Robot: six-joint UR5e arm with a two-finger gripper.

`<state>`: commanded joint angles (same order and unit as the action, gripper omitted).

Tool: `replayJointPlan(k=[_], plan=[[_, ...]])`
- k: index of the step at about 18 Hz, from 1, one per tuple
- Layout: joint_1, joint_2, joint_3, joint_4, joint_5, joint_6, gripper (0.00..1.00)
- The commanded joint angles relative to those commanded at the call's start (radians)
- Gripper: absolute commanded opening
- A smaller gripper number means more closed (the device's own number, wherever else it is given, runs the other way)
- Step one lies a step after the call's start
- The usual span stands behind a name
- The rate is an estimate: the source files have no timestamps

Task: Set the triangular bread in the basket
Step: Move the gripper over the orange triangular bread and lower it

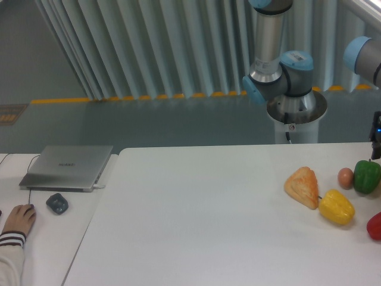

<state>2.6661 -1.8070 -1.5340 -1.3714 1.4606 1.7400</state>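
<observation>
The triangular bread [303, 186] lies on the white table [196, 220] at the right, a golden-orange wedge with browned edges. A yellow bell pepper [336, 207] touches its lower right side. Only a dark sliver of my gripper [376, 136], with a small blue light, shows at the right edge of the frame. It hangs above the green pepper [367, 175], well right of the bread. Its fingers are cut off by the frame. The basket is out of view.
A small brown egg [345, 177] sits between the bread and the green pepper. Something red [375, 226] pokes in at the right edge. The arm's base [290, 107] stands behind the table. On the left desk are a laptop [66, 167], a mouse [57, 203] and a person's hand [19, 220].
</observation>
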Motion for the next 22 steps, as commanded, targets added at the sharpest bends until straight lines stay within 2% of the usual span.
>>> replayJointPlan(k=[3,5,8,13,17,19,22], plan=[[-0.014,0.015,0.0,0.0,-0.011,-0.129,1.0],[-0.02,0.015,-0.003,-0.005,-0.026,-0.161,1.0],[-0.034,0.044,-0.032,-0.003,-0.063,-0.256,1.0],[-0.145,0.129,-0.11,-0.002,-0.055,-0.367,1.0],[-0.267,0.182,-0.141,-0.005,-0.06,-0.541,1.0],[-0.308,0.186,-0.146,-0.002,-0.055,-0.594,1.0],[-0.316,0.187,-0.173,-0.002,-0.022,-0.597,1.0]])
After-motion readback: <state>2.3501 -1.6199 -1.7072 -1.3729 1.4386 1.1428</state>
